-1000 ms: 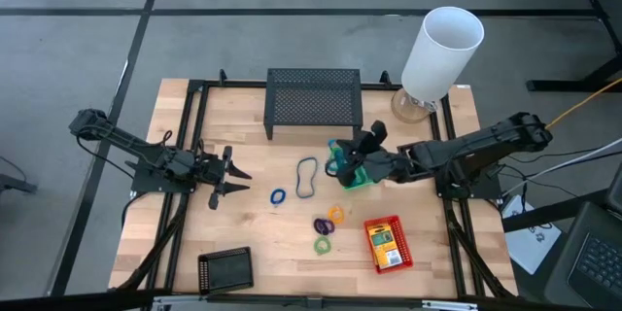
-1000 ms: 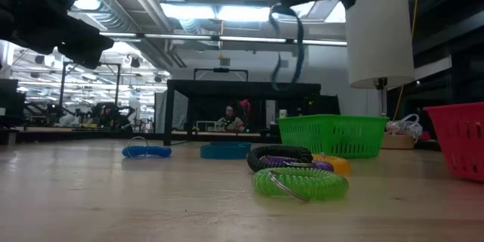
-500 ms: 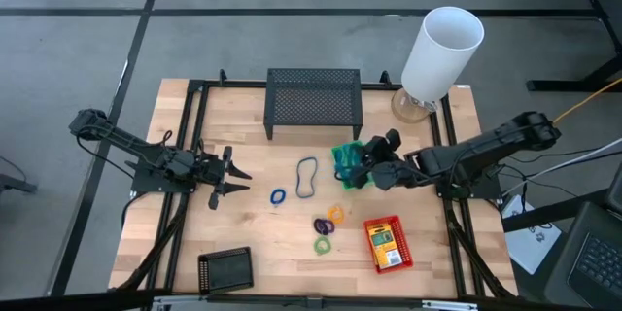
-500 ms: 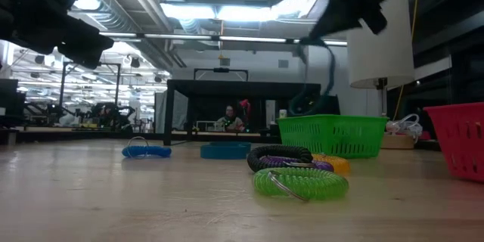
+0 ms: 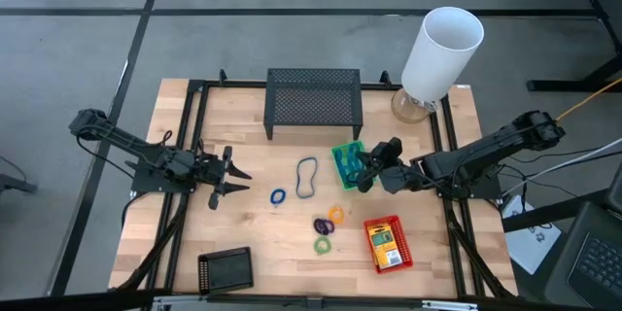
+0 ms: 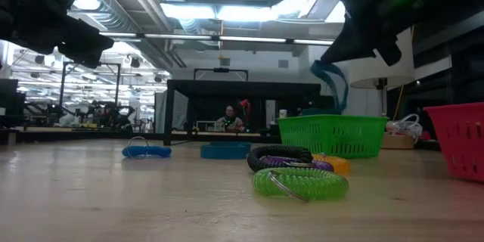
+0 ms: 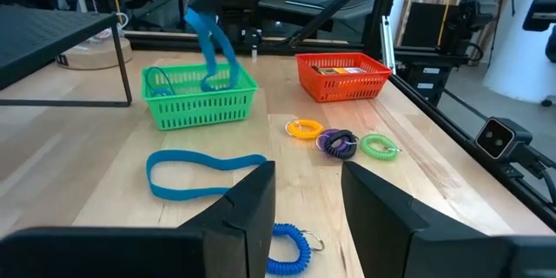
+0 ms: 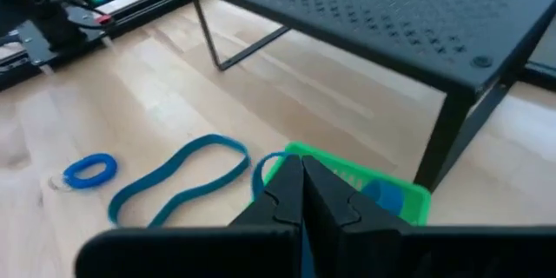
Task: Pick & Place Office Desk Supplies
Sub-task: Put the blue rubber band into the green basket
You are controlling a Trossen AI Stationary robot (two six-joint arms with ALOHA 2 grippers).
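My right gripper (image 5: 367, 168), fingers pinched on a thin blue band loop (image 6: 331, 83), has moved rightward over the green plastic basket (image 5: 347, 162), the loop now dangling into it. My left gripper (image 5: 236, 180) waits unchanged, fingers spread.

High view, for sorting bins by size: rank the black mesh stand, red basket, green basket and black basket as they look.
1. black mesh stand
2. red basket and black basket, too alike to rank
3. green basket, partly hidden by the right gripper
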